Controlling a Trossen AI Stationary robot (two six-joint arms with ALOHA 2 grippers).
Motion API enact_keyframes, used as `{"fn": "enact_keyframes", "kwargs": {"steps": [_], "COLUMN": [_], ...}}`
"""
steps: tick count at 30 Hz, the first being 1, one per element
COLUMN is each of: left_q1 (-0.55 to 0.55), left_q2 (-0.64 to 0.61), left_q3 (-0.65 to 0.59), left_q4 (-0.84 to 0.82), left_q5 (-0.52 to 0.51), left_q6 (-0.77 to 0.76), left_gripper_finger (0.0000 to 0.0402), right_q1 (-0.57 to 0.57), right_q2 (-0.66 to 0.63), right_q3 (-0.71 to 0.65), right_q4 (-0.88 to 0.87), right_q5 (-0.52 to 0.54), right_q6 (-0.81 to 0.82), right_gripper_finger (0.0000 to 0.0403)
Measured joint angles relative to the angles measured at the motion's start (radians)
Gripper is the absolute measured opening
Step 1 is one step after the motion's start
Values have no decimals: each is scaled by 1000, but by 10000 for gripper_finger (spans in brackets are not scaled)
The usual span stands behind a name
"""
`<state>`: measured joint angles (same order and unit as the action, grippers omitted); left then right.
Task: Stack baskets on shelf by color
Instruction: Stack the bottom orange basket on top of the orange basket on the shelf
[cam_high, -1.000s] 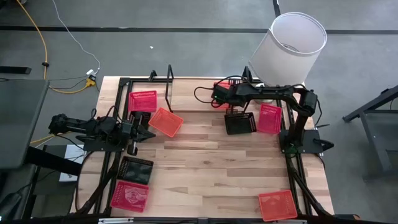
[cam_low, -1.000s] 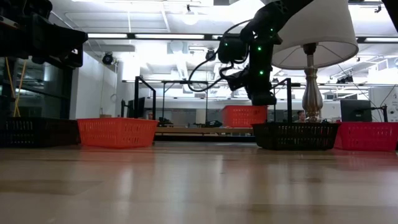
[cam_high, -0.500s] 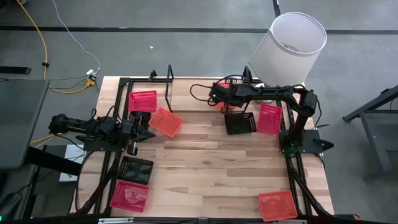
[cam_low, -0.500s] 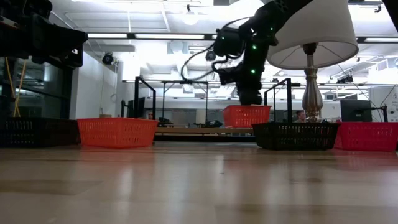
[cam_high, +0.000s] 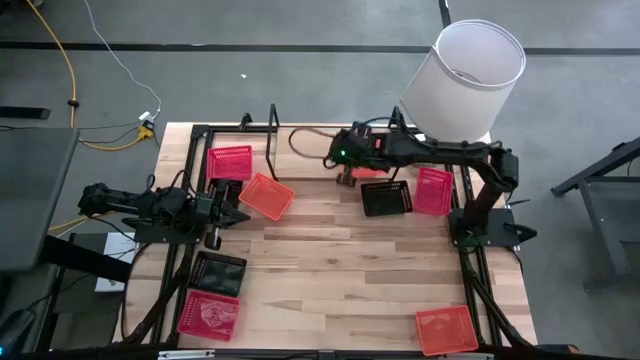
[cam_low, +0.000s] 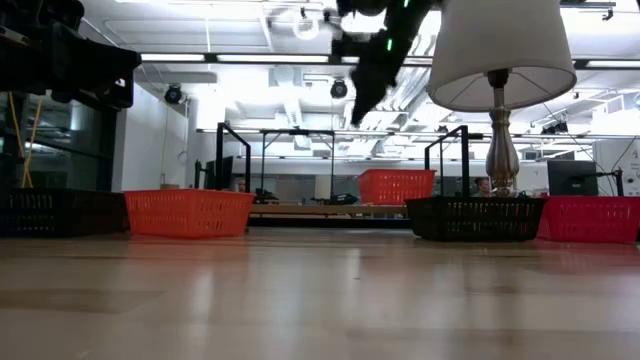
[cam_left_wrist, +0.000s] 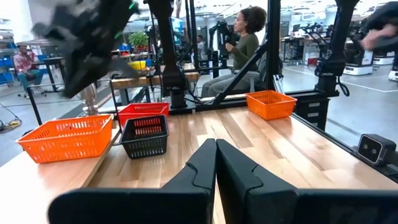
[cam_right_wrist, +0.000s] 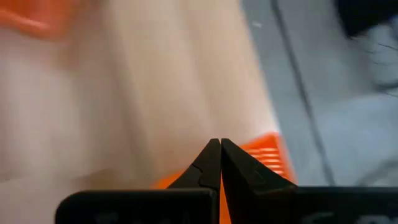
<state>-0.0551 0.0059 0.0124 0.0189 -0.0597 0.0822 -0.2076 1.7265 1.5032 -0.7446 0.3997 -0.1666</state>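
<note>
Grey floor (cam_high: 250, 90); white lampshade (cam_high: 463, 78); ceiling lights (cam_low: 220, 58)

Nine shallow rectangular plastic mesh baskets in all: three red or pink baskets (cam_high: 230, 162), three orange baskets (cam_high: 446, 329) and three black baskets (cam_high: 386, 198). Three of them, one pink, one black and one orange, lie near the single white drum lampshade (cam_high: 465, 75); the other six are well apart from it. One low black metal-rod shelf (cam_high: 273, 130). Two dark robot arms (cam_high: 440, 150).

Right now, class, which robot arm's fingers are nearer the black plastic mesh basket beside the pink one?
Right. The right gripper hangs just left of the black plastic mesh basket; the left gripper waits across the table.
</note>
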Motion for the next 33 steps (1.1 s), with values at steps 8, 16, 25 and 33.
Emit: {"fn": "enact_keyframes", "kwargs": {"steps": [8,16,25,33], "left_q1": [0,0,0,0], "left_q2": [0,0,0,0], "left_q3": [0,0,0,0], "left_q4": [0,0,0,0], "left_q5": [-1,-5,-5,-5], "left_q6": [0,0,0,0], "left_gripper_finger": [3,3,3,3], "right_q1": [254,574,915,1132], "right_q2": [-41,-45,-44,-20], "right_q3": [61,53,52,52], "right_q4": [-323,-536,-478,-457], "right_q5": [-296,-421,-387,-234], "right_q6": [283,799,1499,1985], "right_gripper_finger": [0,0,0,20]}}
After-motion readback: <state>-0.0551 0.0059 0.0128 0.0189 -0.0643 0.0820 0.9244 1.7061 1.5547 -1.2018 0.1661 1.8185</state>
